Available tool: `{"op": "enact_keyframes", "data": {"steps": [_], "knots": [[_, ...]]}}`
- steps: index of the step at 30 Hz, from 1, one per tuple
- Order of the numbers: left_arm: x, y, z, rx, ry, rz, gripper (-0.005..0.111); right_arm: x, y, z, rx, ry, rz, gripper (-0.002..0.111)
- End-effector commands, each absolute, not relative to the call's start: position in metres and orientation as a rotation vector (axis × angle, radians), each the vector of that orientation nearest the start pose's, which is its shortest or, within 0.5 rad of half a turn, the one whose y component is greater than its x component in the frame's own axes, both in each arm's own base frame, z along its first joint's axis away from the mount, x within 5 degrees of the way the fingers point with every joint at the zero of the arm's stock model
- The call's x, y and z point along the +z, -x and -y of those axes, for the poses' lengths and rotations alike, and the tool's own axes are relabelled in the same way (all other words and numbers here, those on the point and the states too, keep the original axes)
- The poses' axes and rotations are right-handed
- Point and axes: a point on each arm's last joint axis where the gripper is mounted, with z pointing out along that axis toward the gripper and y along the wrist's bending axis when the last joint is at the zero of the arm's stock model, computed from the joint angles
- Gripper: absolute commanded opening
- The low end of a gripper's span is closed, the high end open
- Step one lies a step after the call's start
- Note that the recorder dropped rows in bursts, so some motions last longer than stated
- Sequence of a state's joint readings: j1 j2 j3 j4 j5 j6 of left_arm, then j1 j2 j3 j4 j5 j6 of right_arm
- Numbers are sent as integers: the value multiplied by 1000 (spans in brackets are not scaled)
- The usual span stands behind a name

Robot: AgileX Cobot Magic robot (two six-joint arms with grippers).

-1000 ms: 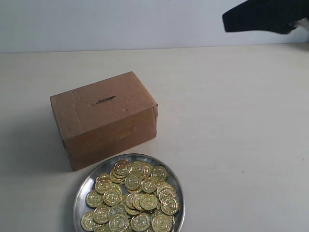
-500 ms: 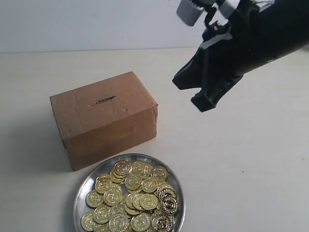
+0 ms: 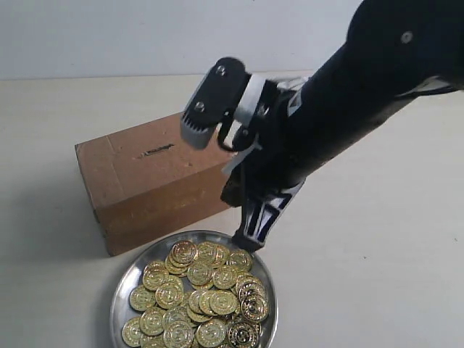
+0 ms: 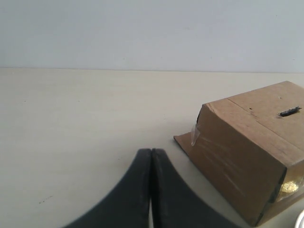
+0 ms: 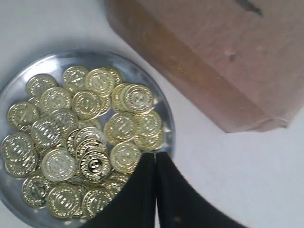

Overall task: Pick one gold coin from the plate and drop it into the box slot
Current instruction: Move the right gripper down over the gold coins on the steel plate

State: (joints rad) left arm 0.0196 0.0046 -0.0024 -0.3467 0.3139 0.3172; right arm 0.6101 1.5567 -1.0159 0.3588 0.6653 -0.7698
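Exterior view: we saw the robot's black right arm (image 3: 362, 94) reach in from the upper right. Its right claw (image 3: 246, 235) pointed down at the far rim of the round, shiny silver metal plate (image 3: 120, 293), with the jaws pressed together and nothing between them. The plate lay on the pale desk (image 3: 377, 275) heaped with embossed gold coins (image 3: 199, 293). Its far rim sat just beside the front face of the plain brown rectangular cardboard box (image 3: 145, 185). The short, rough-edged dark slot (image 3: 157, 151) showed uncovered on the box's top, while the arm hid the box's right end.

In the right wrist view, we found the right claw (image 5: 155, 156) closed to a thin seam. In the picture its tips overlapped the edge of the plate (image 5: 142, 71), close to the nearest coins (image 5: 85, 142). We could not tell whether they touched metal or coin, or neither. The box (image 5: 213, 57) stood close beyond the plate, its slot (image 5: 249, 7) barely in the picture.

In the left wrist view, the left claw (image 4: 151, 153) was likewise closed tight and empty, low over the bare desk (image 4: 85, 118). The box (image 4: 242, 142) stood apart from it, the slot (image 4: 289, 111) visible on top. We caught a glint of the coins (image 4: 289, 185) past the box's lower corner.
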Motion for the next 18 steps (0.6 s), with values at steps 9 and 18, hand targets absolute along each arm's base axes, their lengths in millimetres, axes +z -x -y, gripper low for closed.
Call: {"op": "enact_keyframes", "data": {"steps": [9, 18], "knots": [[187, -54, 9, -90, -49, -1777, 0, 200, -208, -237, 389, 1849, -2201, 0], [187, -54, 9, -90, -49, -1777, 0, 179, -207, -250, 367, 1958, -2129, 18]]}}
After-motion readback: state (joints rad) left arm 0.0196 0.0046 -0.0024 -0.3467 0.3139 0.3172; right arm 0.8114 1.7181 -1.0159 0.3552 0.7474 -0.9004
